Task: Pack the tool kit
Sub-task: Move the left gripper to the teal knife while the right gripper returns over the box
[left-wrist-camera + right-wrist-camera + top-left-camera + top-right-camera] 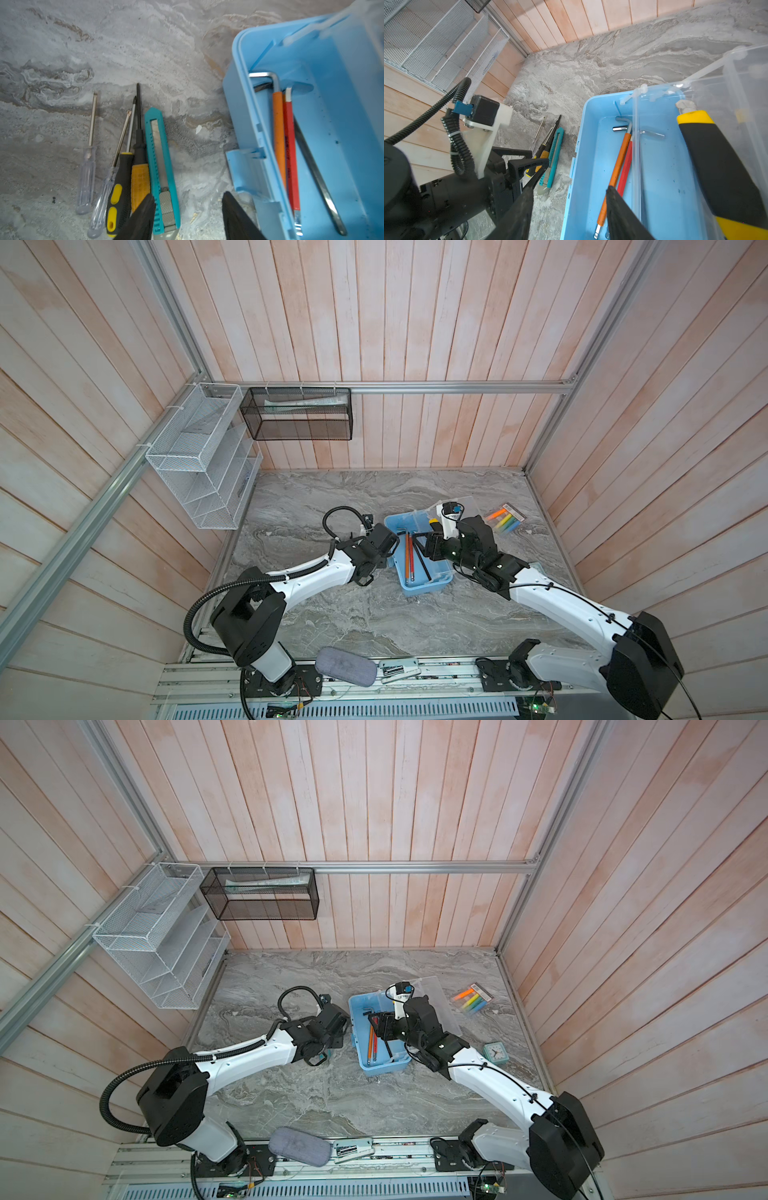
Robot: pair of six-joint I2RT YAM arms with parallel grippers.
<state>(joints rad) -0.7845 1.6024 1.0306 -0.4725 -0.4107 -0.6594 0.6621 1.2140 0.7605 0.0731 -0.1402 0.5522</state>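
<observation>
White-and-black left arm [307, 578] reaches in from lower left; left end effector [188, 217] jaws apart, empty. White-and-black right arm [557, 605] from lower right; right end effector [570, 209] same.

Illumination is bright, even and diffuse from above in all four views; no hard shadows found. Beside the left pincer [189, 196], the screwdrivers [122, 176] cast only thin, soft shadows on the marble table [62, 124]. That pincer's fingers [141, 220], nearest the lens, are out of focus; the blue box [245, 128] just beside them is soft, smearing toward the frame corner. Right pincer [569, 188]: fingers blurred likewise; the yellow-black knife [720, 166] close beside it is badly defocused. The clear lid [737, 83] past it carries pale glare and veils what lies behind. In both top views the wall planks [374, 323], far from both pincers, fan and bend toward the frame edges; fine detail is mildly soft.
</observation>
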